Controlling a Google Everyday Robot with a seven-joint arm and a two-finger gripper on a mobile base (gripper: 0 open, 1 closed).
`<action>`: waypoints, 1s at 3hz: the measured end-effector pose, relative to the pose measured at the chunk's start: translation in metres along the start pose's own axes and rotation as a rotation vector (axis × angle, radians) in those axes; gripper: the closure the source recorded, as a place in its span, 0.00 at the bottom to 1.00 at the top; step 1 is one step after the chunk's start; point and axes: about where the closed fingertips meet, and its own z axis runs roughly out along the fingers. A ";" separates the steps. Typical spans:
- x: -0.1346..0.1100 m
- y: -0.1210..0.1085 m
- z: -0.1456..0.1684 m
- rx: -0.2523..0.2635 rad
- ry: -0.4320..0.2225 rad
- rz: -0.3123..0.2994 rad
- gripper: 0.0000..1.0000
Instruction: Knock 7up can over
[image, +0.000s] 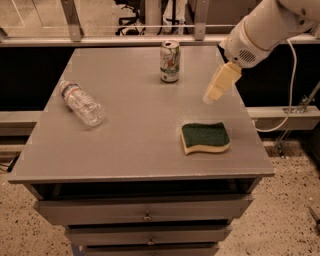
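Note:
The 7up can (170, 61) stands upright near the far edge of the grey table (135, 130), whitish-silver with green markings and a silver top rim. My gripper (209, 98) hangs from the white arm at the upper right. It hovers above the table's right part, to the right of the can and a little nearer the front, apart from it. It holds nothing that I can see.
A clear plastic water bottle (81, 102) lies on its side at the table's left. A green and yellow sponge (205, 137) lies at the front right. Drawers (145, 210) sit under the tabletop. A railing runs behind the table.

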 end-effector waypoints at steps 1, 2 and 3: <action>-0.026 -0.024 0.037 0.023 -0.080 0.008 0.00; -0.045 -0.043 0.066 0.021 -0.159 0.037 0.00; -0.057 -0.058 0.085 0.000 -0.252 0.086 0.00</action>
